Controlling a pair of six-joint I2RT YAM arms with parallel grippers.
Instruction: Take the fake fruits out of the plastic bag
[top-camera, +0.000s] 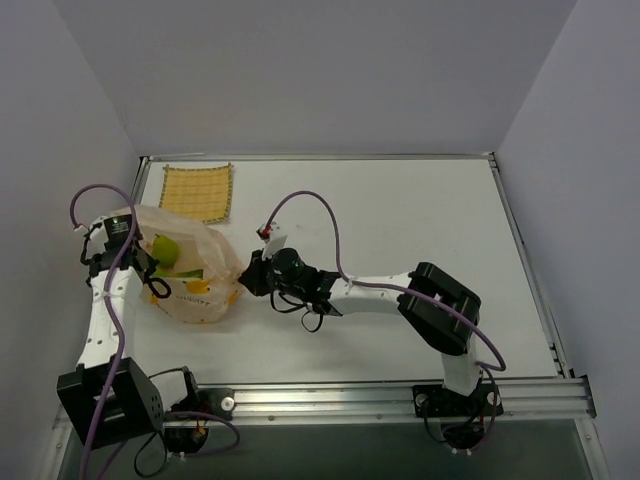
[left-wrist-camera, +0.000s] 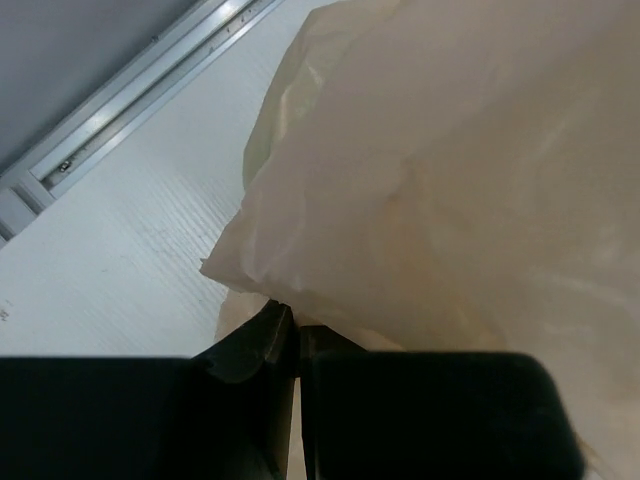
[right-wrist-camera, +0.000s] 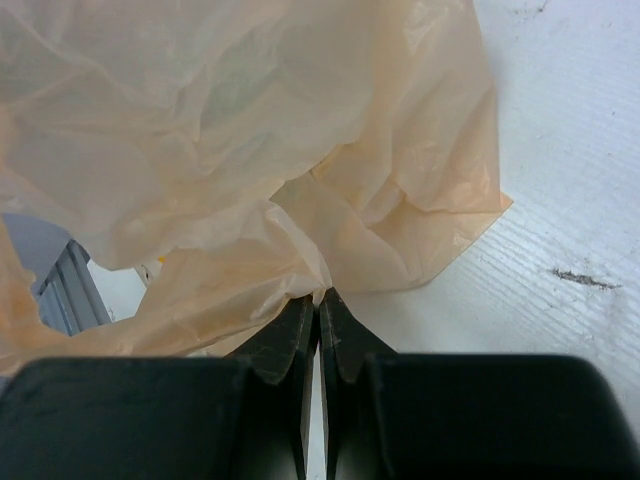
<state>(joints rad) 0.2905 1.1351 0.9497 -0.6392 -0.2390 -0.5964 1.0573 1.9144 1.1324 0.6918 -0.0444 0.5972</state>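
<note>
Left claw (left-wrist-camera: 292, 325) is pressed together on a fold of the plastic bag (left-wrist-camera: 450, 200). Its wrist view shows the 2 dark fingers meeting with thin peach film caught between them, and the bag billowing up and away to the right of the pinch. From above, this claw sits at the bag's left, far-side edge. Just right of it, inside the bag, the fake fruits (top-camera: 165, 250) show through the film as a yellow-green lump. 1 round fruit is clear and a second greenish patch lies beside it, but I cannot make out a third. The bag slumps on the white surface (top-camera: 400, 220), its long axis running roughly from the left claw toward the middle of the surface. The yellow woven mat (top-camera: 197, 192) lies flat just beyond the bag, near the far edge. Right claw (right-wrist-camera: 318, 305) is likewise clamped on film, pinching a crumpled corner at the bag's right end, and its arm reaches far across from the right base to get there.

So the bag is strung between the 2 claws, and the fruits sit much nearer the left pinch than the right. The next move appears to turn on that: lifting the right end would likely roll the fruits leftward, toward the left claw. Which end is the mouth I cannot tell. The right wrist view shows a gap in the film at its left edge, which may be the opening.
</note>
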